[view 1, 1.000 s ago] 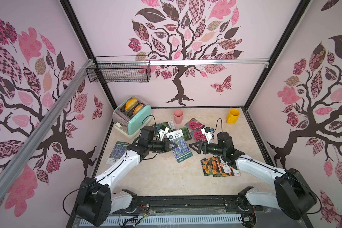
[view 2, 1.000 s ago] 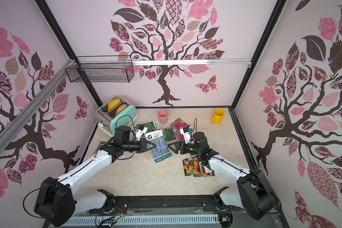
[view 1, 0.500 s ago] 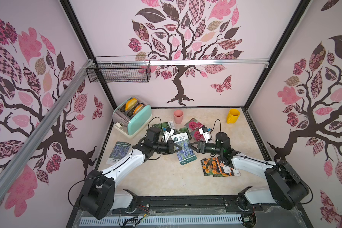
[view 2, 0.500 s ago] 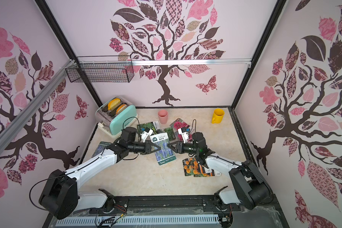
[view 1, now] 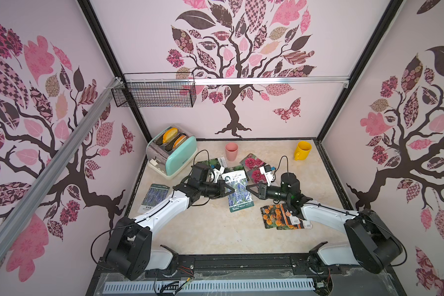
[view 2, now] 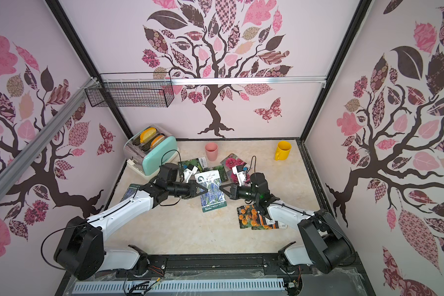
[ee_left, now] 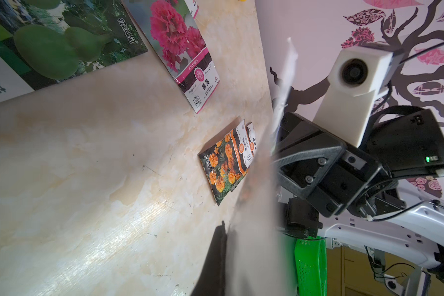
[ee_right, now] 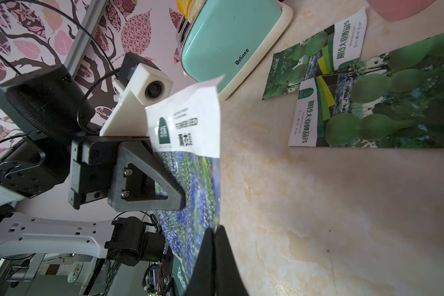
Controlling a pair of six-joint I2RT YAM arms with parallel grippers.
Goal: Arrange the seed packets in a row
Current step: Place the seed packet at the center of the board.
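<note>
Table (view 1: pixel 210 230): marbled beige.
Hidden: marigold packets (view 1: pixel 273 217) partly under right arm (view 1: pixel 323 217).
Right jaws: clamped on lavender packet (view 1: pixel 240 197).
Left jaws: opposite edge, grip unclear.

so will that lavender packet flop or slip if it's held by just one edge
Probably floppy: the lavender packet looks thin, and the corner of its white strip curls. Likely very light, so the right gripper pinching one edge should carry it. Its glossy face may be slippery, so it could slide out.

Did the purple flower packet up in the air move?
Yes, a little: the lavender packet shifted away from the toaster, toward the marigold packets.
</note>
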